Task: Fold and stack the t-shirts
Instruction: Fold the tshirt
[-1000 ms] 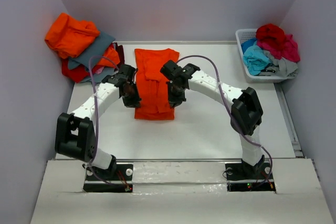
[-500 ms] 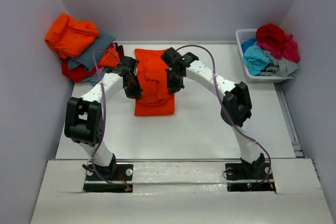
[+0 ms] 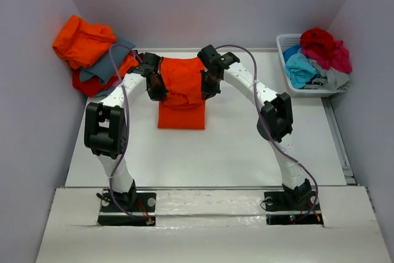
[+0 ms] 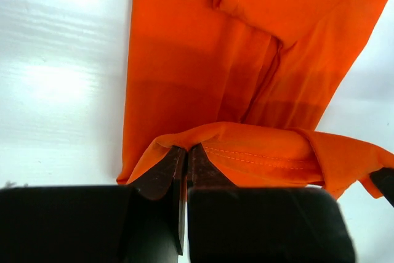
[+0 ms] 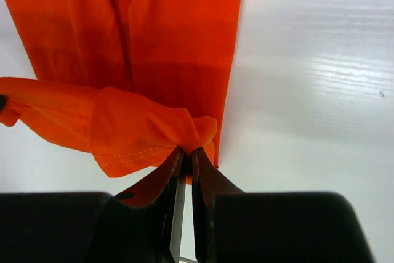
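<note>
You are holding the orange t-shirt (image 3: 181,112) by its stitched hem (image 4: 258,155), one corner in each hand. The left hand (image 3: 155,85) is clamping down on a thin edge of cloth, jaws almost touching. The right hand (image 3: 209,83) is gripping a bunched wad of the same hem, jaws just as tight. The shirt is lying lengthwise on the bench (image 3: 246,146), just toward 12 o'clock from centre. Its lifted hem is hanging between your hands above the flat part.

To my eye you are partway through folding the shirt over on itself, so here is what I am watching for:

- The left grip is sitting at the very edge of the fabric. Any tug toward 3 o'clock from the right hand is likely to pull it free and drop that corner.
- The right corner is crumpled, so laying it down as it is risks a lumpy, skewed fold.
- The hem is sagging between the hands. If it touches down first, it may be dragging the lower layer toward 12 o'clock and wrinkling it.

The finished pile of shirts (image 3: 92,53) is waiting at 10 o'clock. More shirts (image 3: 320,53) are sitting in the white basket (image 3: 282,42) at 2 o'clock.
</note>
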### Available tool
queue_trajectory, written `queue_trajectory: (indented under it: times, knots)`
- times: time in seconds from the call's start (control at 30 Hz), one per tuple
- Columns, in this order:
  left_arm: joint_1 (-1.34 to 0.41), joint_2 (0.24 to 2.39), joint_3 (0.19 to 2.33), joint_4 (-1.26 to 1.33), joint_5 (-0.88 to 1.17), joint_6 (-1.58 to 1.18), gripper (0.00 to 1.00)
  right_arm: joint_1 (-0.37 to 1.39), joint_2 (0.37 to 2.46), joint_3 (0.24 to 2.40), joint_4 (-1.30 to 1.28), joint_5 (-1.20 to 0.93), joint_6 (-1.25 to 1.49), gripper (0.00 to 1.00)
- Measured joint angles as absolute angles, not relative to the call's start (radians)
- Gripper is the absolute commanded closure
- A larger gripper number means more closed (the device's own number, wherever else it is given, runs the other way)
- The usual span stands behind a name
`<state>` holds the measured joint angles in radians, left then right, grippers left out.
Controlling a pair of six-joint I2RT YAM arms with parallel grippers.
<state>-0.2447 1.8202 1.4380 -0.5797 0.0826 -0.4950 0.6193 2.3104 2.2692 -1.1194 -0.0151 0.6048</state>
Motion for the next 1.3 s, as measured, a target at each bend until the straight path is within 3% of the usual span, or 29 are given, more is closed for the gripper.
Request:
queue_trajectory:
  times: [0.63, 0.7, 0.9, 0.93, 1.1, 1.17, 1.3]
  knots:
    - [-0.234, 1.945, 1.498, -0.564, 0.056, -0.495, 0.94, 0.582, 2.460, 2.386, -1.094, -0.118, 0.538, 0.82]
    - [-0.234, 1.950, 1.501, -0.562, 0.055, -0.496, 0.94, 0.580, 2.461, 2.389, -1.092, -0.123, 0.533, 0.76]
    - [-0.234, 1.956, 1.502, -0.553, 0.050, -0.504, 0.93, 0.577, 2.461, 2.399, -1.083, -0.130, 0.509, 0.39]
    - [-0.234, 1.956, 1.502, -0.550, 0.049, -0.506, 0.88, 0.577, 2.461, 2.400, -1.081, -0.131, 0.497, 0.34]
    - [-0.234, 1.965, 1.504, -0.534, 0.041, -0.512, 0.65, 0.574, 2.461, 2.405, -1.066, -0.129, 0.486, 0.31]
    - [-0.234, 1.972, 1.506, -0.529, 0.038, -0.514, 0.49, 0.573, 2.461, 2.409, -1.063, -0.128, 0.484, 0.31]
    - [-0.234, 1.996, 1.528, -0.519, 0.021, -0.524, 0.36, 0.568, 2.462, 2.415, -1.062, -0.129, 0.478, 0.31]
